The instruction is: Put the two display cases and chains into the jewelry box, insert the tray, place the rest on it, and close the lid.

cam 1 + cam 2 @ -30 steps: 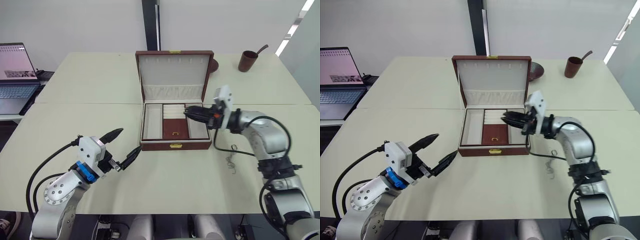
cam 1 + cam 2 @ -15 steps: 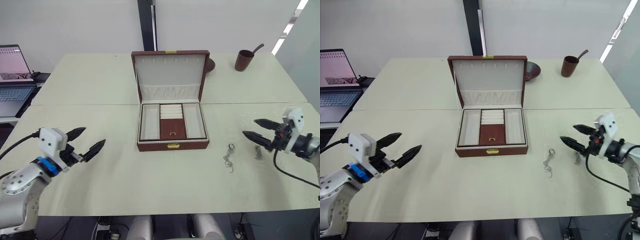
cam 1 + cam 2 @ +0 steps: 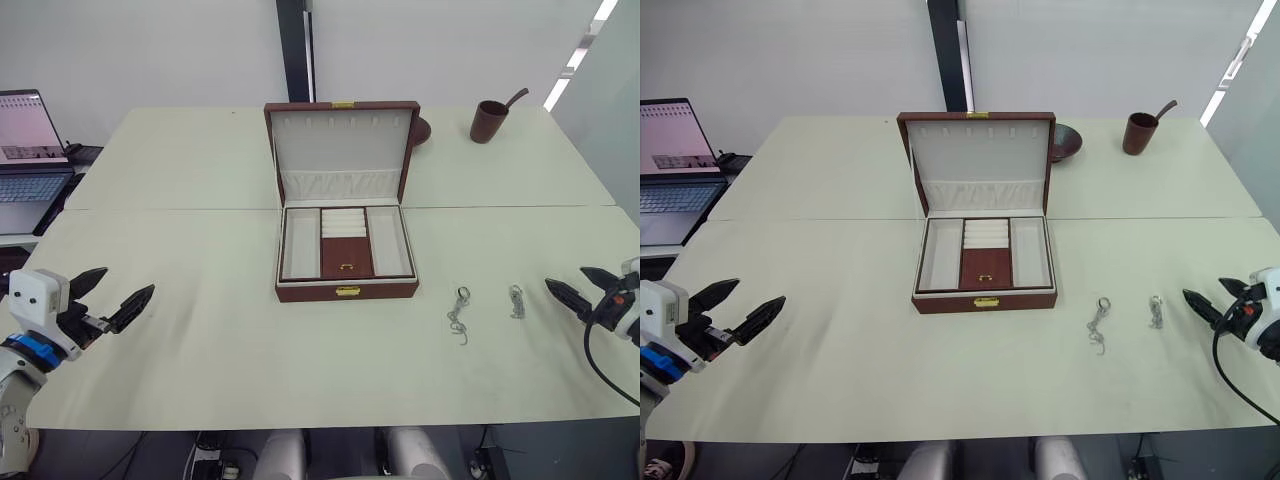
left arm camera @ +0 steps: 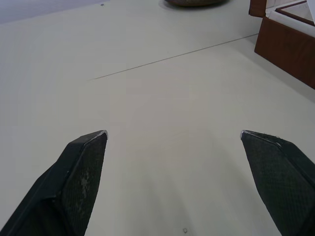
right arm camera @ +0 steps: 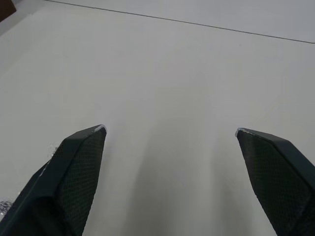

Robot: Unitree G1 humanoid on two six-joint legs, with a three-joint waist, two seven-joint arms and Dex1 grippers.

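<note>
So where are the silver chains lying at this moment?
In the left eye view, both silver chains lie on the table, on the robot's right, between the jewelry box and the open right end effector.

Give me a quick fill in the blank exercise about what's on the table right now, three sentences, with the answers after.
1. The lid of the jewelry box stands ____.
2. The number of silver chains lying on the table to the right of the box is ____.
3. The right gripper has its fingers ____ and holds nothing.

Missing words: open; two; open
</note>
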